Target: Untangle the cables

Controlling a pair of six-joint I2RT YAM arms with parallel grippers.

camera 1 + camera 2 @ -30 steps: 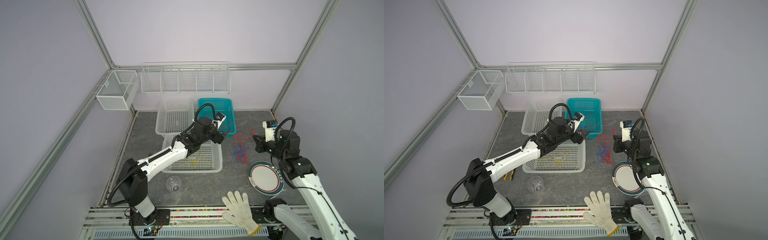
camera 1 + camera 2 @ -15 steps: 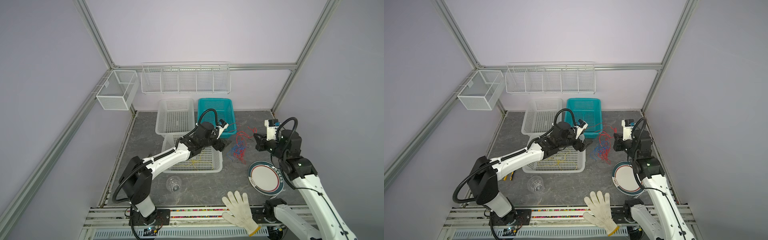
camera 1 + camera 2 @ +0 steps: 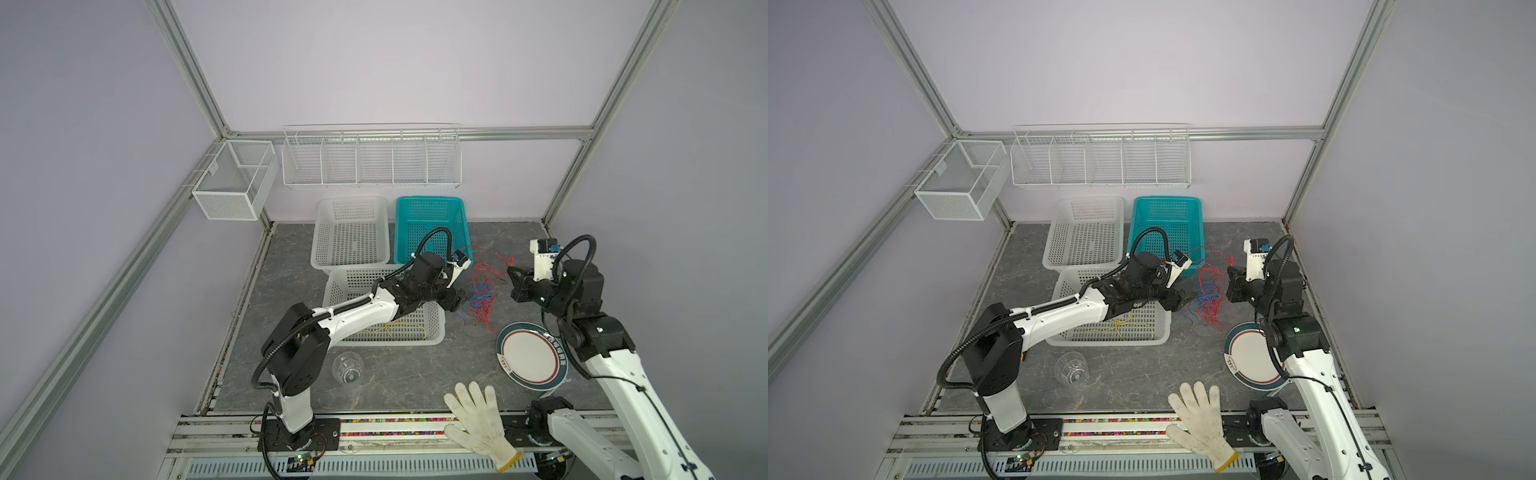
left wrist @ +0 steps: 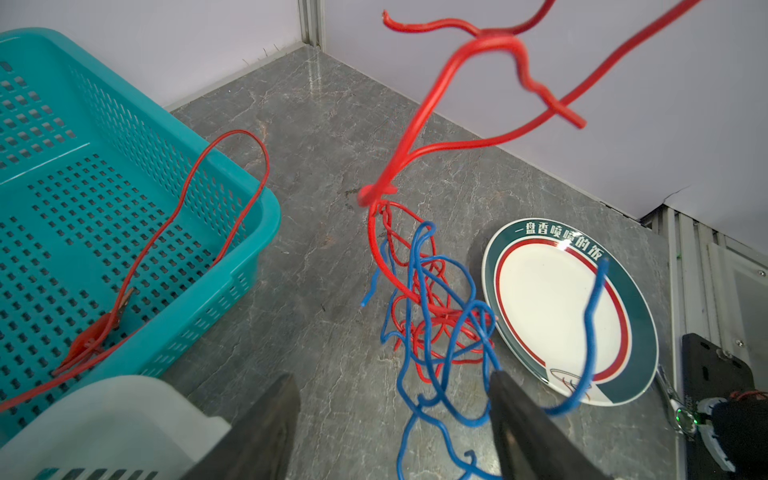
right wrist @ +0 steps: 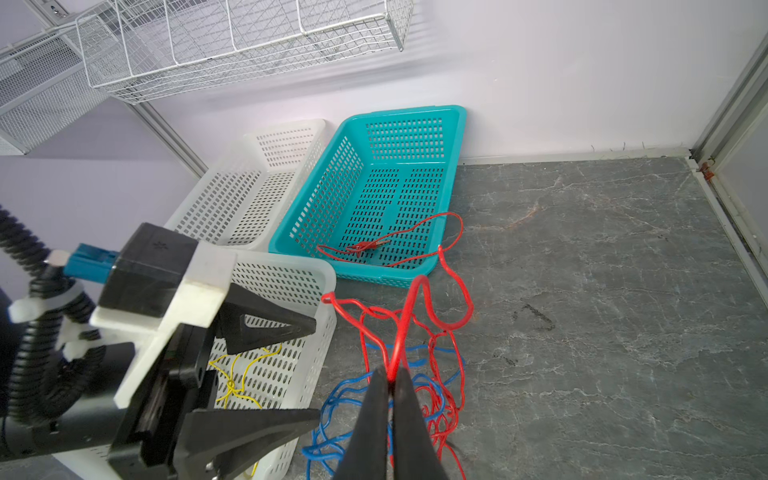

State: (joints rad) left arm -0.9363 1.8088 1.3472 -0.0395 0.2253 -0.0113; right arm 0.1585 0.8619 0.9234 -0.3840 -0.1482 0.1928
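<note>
A tangle of red and blue cables [image 3: 482, 297] [image 3: 1208, 299] lies on the grey table between my two arms. My right gripper [image 5: 390, 374] [image 3: 509, 272] is shut on a red cable [image 5: 409, 316] and holds its loop up above the pile. Beside the tangle my left gripper [image 4: 392, 380] [image 3: 461, 301] is open, with blue cable strands [image 4: 419, 270] lying between and just beyond its fingers, none of them pinched. A yellow cable [image 5: 237, 374] rests in the near white basket [image 3: 436, 332]. Another red cable with a clip [image 4: 95, 332] lies in the teal basket [image 4: 257, 195].
A plate [image 3: 530, 353] lies on the table just in front of the tangle, below the right arm. A white glove [image 3: 478, 411] hangs over the front rail. A clear cup [image 3: 348, 368] lies near the left arm's base. A second white basket [image 3: 351, 208] and wire racks [image 3: 370, 158] stand at the back.
My left gripper has swung right from over the white basket and come down to the tangle, its jaws a little narrower. The right gripper still holds the red cable in nearly the same place.
</note>
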